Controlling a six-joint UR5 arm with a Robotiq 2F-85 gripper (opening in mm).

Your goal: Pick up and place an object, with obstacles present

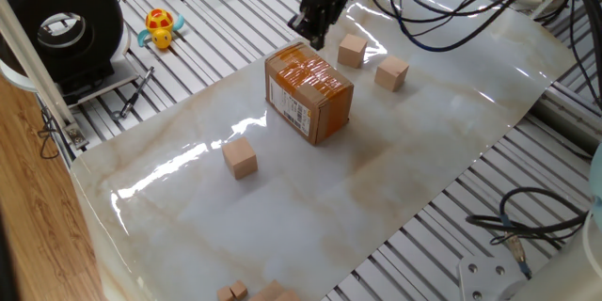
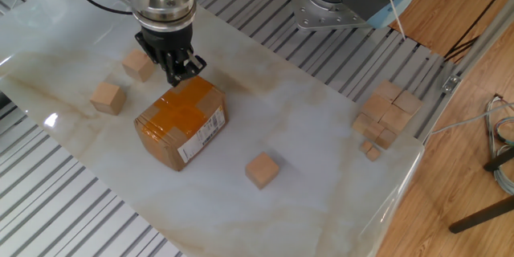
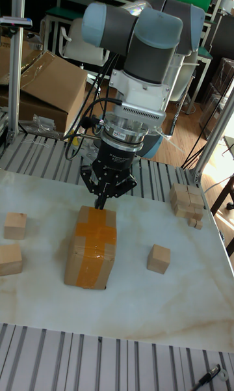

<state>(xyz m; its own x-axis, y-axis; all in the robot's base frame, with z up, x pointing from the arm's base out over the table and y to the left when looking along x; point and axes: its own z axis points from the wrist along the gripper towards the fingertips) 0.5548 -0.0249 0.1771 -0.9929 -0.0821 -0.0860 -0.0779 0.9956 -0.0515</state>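
Observation:
Three alike light-tan wooden cubes lie on the marble sheet, and I cannot tell which is the object. Two of them [image 1: 352, 51] [image 1: 391, 73] sit behind the brown cardboard box [image 1: 308, 92], which is the obstacle. The third cube [image 1: 240, 158] sits alone in front of it. My gripper [image 1: 315, 38] hangs just above the box's rear top edge, fingers together, holding nothing. In the other fixed view the gripper [image 2: 178, 76] is beside the nearer cube [image 2: 138, 65], above the box [image 2: 181, 122]. The tall fixed view shows the gripper [image 3: 101, 202] pointing down at the taped box [image 3: 91, 246].
A pile of spare cubes [image 2: 385, 116] sits at the sheet's edge near the arm's base. A yellow toy [image 1: 162, 28] and a black reel [image 1: 66, 23] lie off the sheet on the slatted table. Cables [image 1: 527, 230] trail at the right.

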